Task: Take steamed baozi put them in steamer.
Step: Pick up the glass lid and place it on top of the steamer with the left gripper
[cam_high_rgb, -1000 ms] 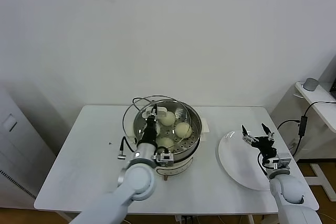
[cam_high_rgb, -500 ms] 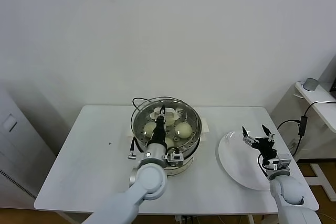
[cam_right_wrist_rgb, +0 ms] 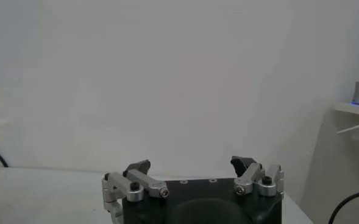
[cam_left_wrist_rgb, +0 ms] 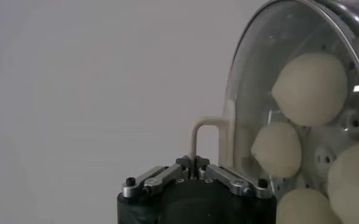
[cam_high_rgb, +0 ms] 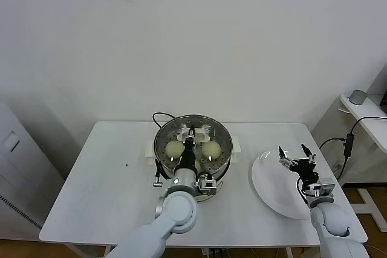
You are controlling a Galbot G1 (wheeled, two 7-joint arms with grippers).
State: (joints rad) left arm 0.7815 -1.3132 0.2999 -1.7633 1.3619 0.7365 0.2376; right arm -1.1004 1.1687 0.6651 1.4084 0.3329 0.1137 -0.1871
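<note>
The steamer (cam_high_rgb: 221, 160) stands mid-table on its white base. Pale baozi (cam_high_rgb: 174, 148) (cam_high_rgb: 210, 148) lie on its perforated tray (cam_left_wrist_rgb: 352, 122). In the left wrist view several baozi (cam_left_wrist_rgb: 309, 88) show through a round glass lid (cam_left_wrist_rgb: 252, 91). My left gripper (cam_high_rgb: 190, 144) (cam_left_wrist_rgb: 194, 159) is shut on the lid's thin loop handle (cam_left_wrist_rgb: 205, 123) and holds the lid over the steamer's mouth. My right gripper (cam_high_rgb: 296, 156) (cam_right_wrist_rgb: 191, 167) hangs open and empty above the flat white plate (cam_high_rgb: 275, 191) at the right.
The steamer's black cable (cam_high_rgb: 158, 115) curls behind it. A white cabinet (cam_high_rgb: 12, 167) stands left of the table. A side table (cam_high_rgb: 366, 119) with a cable stands to the right. Bare tabletop (cam_high_rgb: 103, 179) lies left of the steamer.
My left gripper has carried the glass lid rightward, from off the steamer's left side to centred over it. The right arm has not moved.
</note>
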